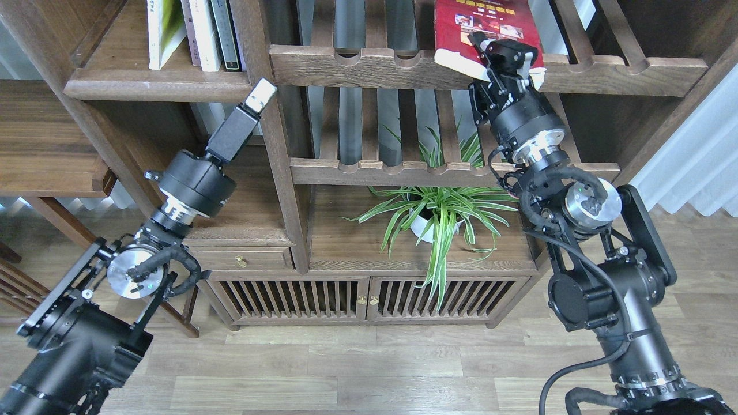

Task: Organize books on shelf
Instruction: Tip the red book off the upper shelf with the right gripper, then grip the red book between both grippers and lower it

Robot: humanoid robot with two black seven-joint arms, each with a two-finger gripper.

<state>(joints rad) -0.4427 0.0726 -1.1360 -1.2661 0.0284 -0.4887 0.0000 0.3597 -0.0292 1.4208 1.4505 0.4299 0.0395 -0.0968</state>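
Right gripper (503, 53) at red book (484, 23), slatted rack (403, 66).
Fingers clamp the book's lower edge. Left gripper (259, 95) near shelf (155, 89); opening unclear.

Hardly anything here can be read. The red book (487, 26) at the top of the frame, right of centre, carries a yellow band of Chinese characters along its upper edge, but they are too small and blurred to make out. The spines of the thin books (193, 31) at upper left show faint marks of print, and none of them is legible. No other labels, brands or numbers can be seen anywhere.
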